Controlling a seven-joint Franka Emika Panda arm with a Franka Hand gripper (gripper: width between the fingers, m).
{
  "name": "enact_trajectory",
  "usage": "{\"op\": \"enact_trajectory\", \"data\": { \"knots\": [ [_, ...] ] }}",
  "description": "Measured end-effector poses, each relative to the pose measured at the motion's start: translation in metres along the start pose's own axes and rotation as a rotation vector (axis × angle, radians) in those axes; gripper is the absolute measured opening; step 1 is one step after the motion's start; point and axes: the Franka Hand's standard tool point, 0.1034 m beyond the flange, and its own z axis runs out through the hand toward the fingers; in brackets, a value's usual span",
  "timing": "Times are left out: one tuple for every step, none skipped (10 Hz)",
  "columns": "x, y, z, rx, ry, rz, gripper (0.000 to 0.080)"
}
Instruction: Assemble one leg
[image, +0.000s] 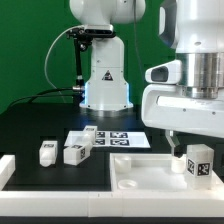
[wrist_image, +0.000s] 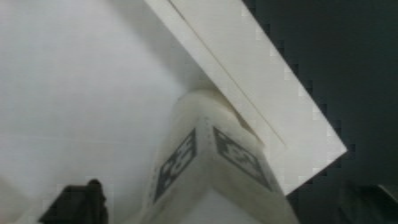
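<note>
My gripper (image: 190, 156) is open at a leg (image: 199, 165), a small white block with black-and-white tags. The leg stands upright on the large white square tray-like part (image: 140, 178), near that part's far right corner. In the wrist view the leg (wrist_image: 217, 160) sits between my two dark fingers (wrist_image: 79, 204), edge-on, on the tray-like part's flat face (wrist_image: 89, 90) and beside its raised rim (wrist_image: 249, 70). The leg touches the part.
Three more legs (image: 47, 153) (image: 77, 152) lie on the black table at the exterior view's left. The marker board (image: 115, 138) lies behind them. A white rim (image: 6, 168) stands at the left edge. The arm's base (image: 105, 85) is at the back.
</note>
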Motion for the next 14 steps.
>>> {"op": "enact_trajectory", "data": {
  "knots": [
    [-0.0005, 0.0011, 0.0010, -0.002, -0.005, -0.090, 0.0649],
    [0.0011, 0.0024, 0.0007, -0.002, -0.001, -0.124, 0.0649],
    [0.0016, 0.0030, 0.0007, -0.005, 0.000, -0.166, 0.0649],
    [0.0015, 0.0029, 0.0008, -0.005, 0.000, -0.142, 0.0560],
    [0.0015, 0.0030, 0.0008, -0.005, 0.000, -0.120, 0.0425],
    [0.0016, 0.0030, 0.0008, -0.005, 0.000, -0.111, 0.0425],
    [0.0015, 0.0029, 0.0008, -0.004, 0.000, -0.063, 0.0283],
    [0.0015, 0.0029, 0.0008, -0.004, 0.001, -0.007, 0.0284],
    [0.0015, 0.0029, 0.0008, -0.004, 0.001, 0.039, 0.0284],
    [0.0015, 0.0028, 0.0010, -0.002, 0.000, 0.148, 0.0284],
    [0.0015, 0.0027, 0.0010, -0.004, 0.002, 0.304, 0.0284],
    [0.0016, 0.0025, 0.0011, -0.006, 0.006, 0.452, 0.0284],
    [0.0009, 0.0016, 0.0011, -0.010, 0.008, 0.638, 0.0284],
    [0.0011, 0.0006, 0.0009, -0.018, 0.008, 0.831, 0.0284]
  ]
}}
